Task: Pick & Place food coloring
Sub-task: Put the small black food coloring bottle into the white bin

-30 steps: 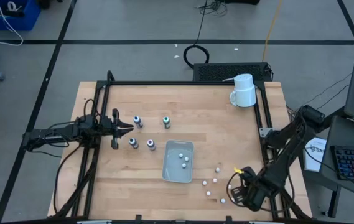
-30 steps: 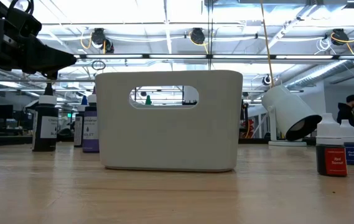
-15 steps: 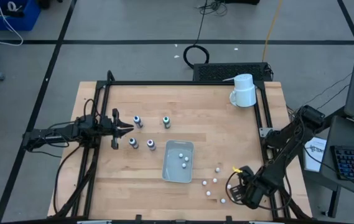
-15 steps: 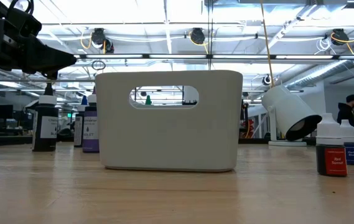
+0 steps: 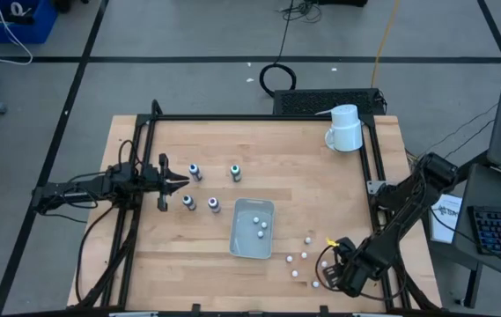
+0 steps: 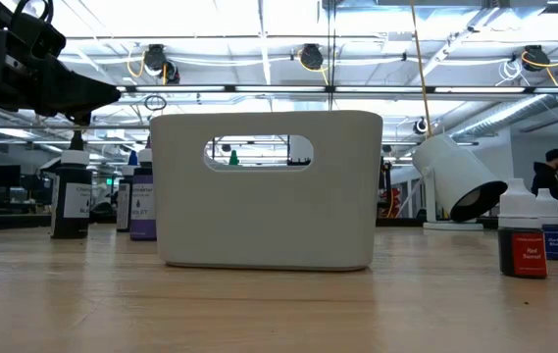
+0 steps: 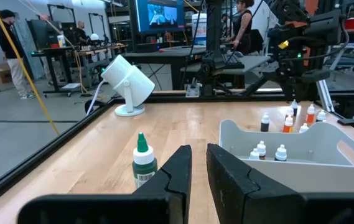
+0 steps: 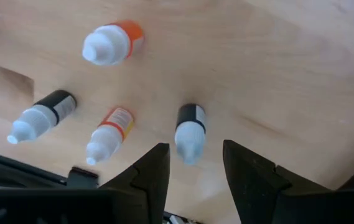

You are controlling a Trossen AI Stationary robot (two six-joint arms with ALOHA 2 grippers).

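Observation:
Several small food coloring bottles with white caps point(image 5: 304, 257) stand upright on the table near its near right corner. My right gripper point(image 8: 195, 149) hangs open above them, pointing steeply down. A black-labelled bottle point(image 8: 190, 130) stands just below the gap between its fingers, and they do not touch it. More bottles point(image 5: 195, 171) stand on the table at the left. In front of these my left gripper point(image 5: 180, 182) waits level and slightly open. A white bin point(image 5: 252, 242) in the middle holds three bottles point(image 5: 260, 226).
A white lamp point(image 5: 345, 129) sits at the far right corner. Around the black-labelled bottle stand an orange-labelled one point(image 8: 111, 43), another black-labelled one point(image 8: 41, 117) and a yellow-labelled one point(image 8: 109, 135). A black frame point(image 5: 369, 167) borders the table.
My right gripper has sunk a little toward the bottles near the near right corner. It has stayed open. No bottle has moved.

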